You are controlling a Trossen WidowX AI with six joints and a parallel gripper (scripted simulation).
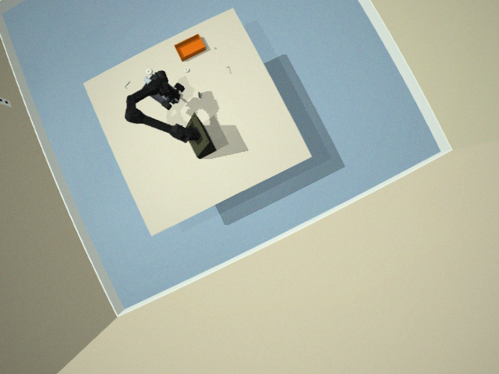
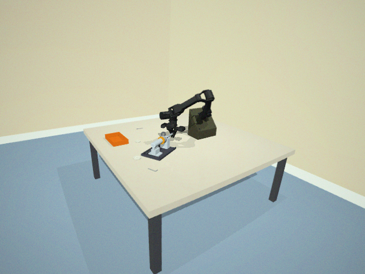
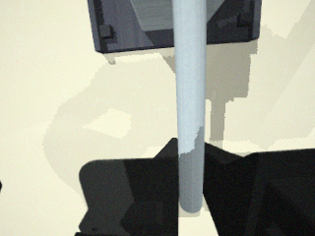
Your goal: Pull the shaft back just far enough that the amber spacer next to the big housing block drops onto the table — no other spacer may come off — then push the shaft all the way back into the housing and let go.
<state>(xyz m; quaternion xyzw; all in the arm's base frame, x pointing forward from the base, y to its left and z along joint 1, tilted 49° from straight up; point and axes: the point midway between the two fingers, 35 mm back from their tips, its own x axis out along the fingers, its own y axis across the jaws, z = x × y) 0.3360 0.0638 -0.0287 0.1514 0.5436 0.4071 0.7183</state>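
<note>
I'm looking at one table (image 1: 266, 136) (image 2: 220, 168), carrying one black arm (image 1: 155, 124) (image 2: 188, 105), one orange tray (image 1: 191, 48) (image 2: 117, 138) and one dark plate (image 2: 159, 157) (image 3: 118, 39). On the plate, I'm counting two pale uprights, the nearer (image 2: 155, 150) and the farther (image 2: 166, 142), in the exterior view. My tool (image 1: 177, 98) (image 2: 173, 135) (image 3: 182, 143) is gripping the one shaft (image 2: 170, 135) (image 3: 191, 88) near its free end. I'm seeing two pale discs, the larger (image 1: 146, 72) (image 2: 134, 158) and the smaller (image 1: 185, 70) (image 2: 136, 141), and two bent keys, one (image 1: 127, 85) (image 2: 152, 169) and another (image 1: 228, 68) (image 2: 139, 128). Only the exterior view is showing me the amber spacer (image 2: 163, 139), sitting around the shaft line above the plate; only the wrist view is clearly showing the shaft's rounded tip. The shaft is lying level, its long axis running lengthwise over the plate, its free end pointing out beyond the farther upright.
</note>
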